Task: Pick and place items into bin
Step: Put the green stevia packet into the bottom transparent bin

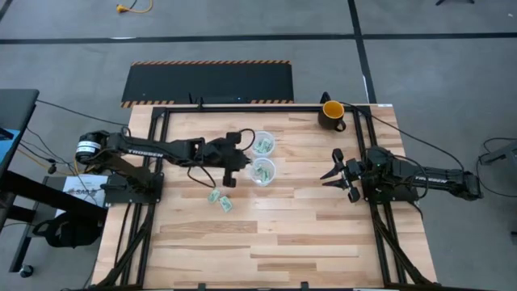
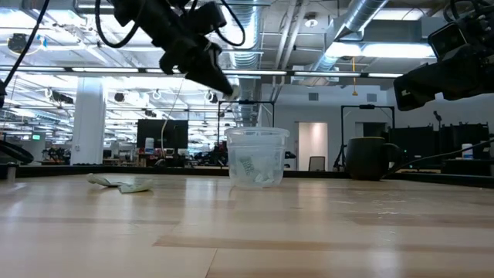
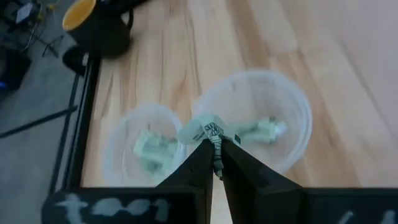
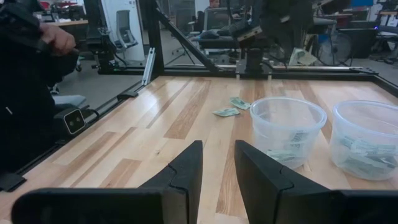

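Left hand (image 3: pixel 213 163) is hanging clamped on a crumpled packet (image 3: pixel 205 130) right above the two clear cups (image 1: pixel 262 171), so it's mid-drop. Next it needs to open over a cup. Two packets (image 1: pixel 220 200) are lying on the worktop (image 1: pixel 307 234). Right hand (image 4: pixel 217 163) is idling apart.

Two clear cups (image 1: pixel 263 145) (image 1: pixel 262 171), one dark mug (image 1: pixel 332 114), two loose packets (image 1: pixel 214 196) (image 1: pixel 225 204) on the table.

Dark mug (image 1: pixel 332 114) near table's (image 1: pixel 307 234) corner
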